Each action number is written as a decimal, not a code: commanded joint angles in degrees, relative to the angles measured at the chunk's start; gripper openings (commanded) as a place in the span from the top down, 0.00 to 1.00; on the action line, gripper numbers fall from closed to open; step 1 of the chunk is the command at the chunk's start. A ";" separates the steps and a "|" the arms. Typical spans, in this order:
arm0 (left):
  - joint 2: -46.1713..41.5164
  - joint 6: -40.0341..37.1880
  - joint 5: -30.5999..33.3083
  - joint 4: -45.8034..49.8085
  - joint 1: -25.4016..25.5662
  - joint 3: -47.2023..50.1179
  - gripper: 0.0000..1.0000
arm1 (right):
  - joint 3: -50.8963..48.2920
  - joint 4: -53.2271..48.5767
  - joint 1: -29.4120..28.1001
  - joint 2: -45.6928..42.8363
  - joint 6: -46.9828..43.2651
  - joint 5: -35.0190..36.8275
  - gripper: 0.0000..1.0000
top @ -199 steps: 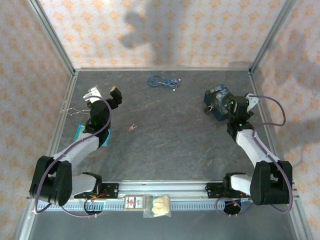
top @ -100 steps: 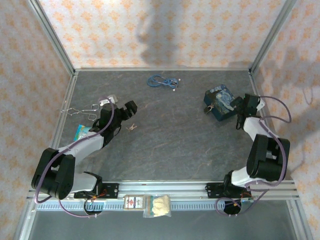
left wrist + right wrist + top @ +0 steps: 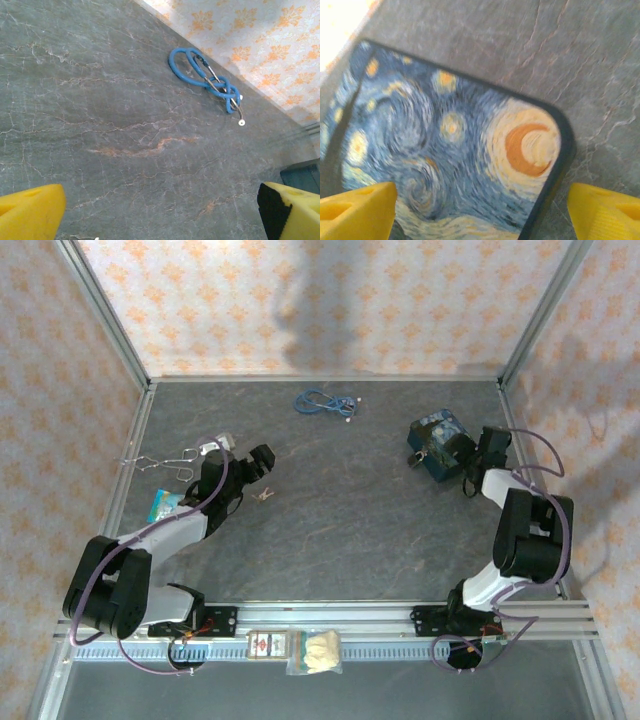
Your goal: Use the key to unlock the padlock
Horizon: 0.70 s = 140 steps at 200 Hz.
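Two sets of fingers stand apart, gripping nothing. Left gripper [image 3: 262, 462] hangs over the desk [image 3: 350, 530]; key [image 3: 265, 496] lies just at its 6 o'clock. Right gripper [image 3: 480, 212] hovers above the painted tin [image 3: 455, 150]; padlock [image 3: 421, 455] sits at the tin's 9 o'clock edge, beyond those fingers

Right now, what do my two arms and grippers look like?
Both the left arm and right arm have white links, black joint housings and a purple cable looping alongside. The left gripper and right gripper look black from overhead; wrist views show yellow finger pads, one with a black face.
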<state>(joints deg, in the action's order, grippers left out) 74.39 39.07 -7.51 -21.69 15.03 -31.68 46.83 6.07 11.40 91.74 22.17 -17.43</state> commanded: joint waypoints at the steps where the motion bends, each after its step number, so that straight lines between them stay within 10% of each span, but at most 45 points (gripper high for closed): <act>1: -1.65 0.31 0.48 -0.73 0.18 0.05 0.01 | 0.41 -4.29 -2.02 1.61 -4.23 1.73 0.16; 140: -5.64 0.43 4.09 -0.26 0.06 0.90 0.01 | 2.38 -13.64 -21.33 5.29 -15.34 -2.85 0.46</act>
<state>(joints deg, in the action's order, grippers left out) 70.39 39.05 -5.04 -21.67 15.03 -31.66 48.77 4.45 -5.69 92.82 13.39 -20.03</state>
